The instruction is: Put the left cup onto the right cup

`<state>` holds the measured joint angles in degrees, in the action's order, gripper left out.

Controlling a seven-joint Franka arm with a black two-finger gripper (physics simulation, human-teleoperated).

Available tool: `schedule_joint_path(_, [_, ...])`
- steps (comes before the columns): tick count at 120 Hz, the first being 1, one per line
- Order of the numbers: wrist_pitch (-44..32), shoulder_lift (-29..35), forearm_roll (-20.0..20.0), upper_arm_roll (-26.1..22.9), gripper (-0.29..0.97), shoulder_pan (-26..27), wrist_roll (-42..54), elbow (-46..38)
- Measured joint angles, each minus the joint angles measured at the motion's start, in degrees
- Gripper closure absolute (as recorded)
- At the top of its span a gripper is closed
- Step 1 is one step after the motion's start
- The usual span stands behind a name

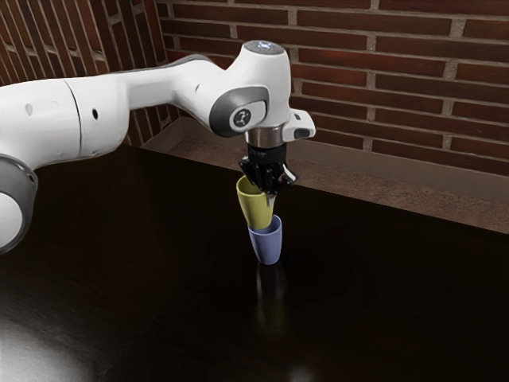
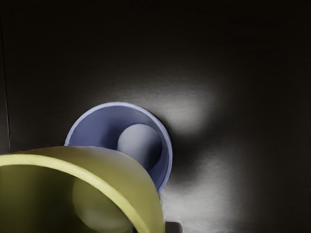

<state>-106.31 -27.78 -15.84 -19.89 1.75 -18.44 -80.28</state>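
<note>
A yellow-green cup (image 1: 254, 205) hangs tilted under my black gripper (image 1: 268, 189), whose fingers pinch its rim on the side toward the exterior view's right. Its base is just above and to one side of the mouth of a blue cup (image 1: 266, 240) that stands upright on the dark table (image 1: 143, 302). In the wrist view the yellow cup (image 2: 82, 189) is large and close under my hand, and it covers part of the blue cup's (image 2: 104, 128) open mouth below it.
A red brick wall (image 1: 398, 72) runs along the back, with a brownish ledge (image 1: 374, 183) at its foot beyond the table's far edge. My white arm (image 1: 119, 103) reaches in from the exterior view's left.
</note>
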Motion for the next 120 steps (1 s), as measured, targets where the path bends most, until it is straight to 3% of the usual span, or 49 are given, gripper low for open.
schedule_joint_path(120, [-2.72,-2.36,-0.73,-0.42,0.79,-0.09,-1.46,1.71])
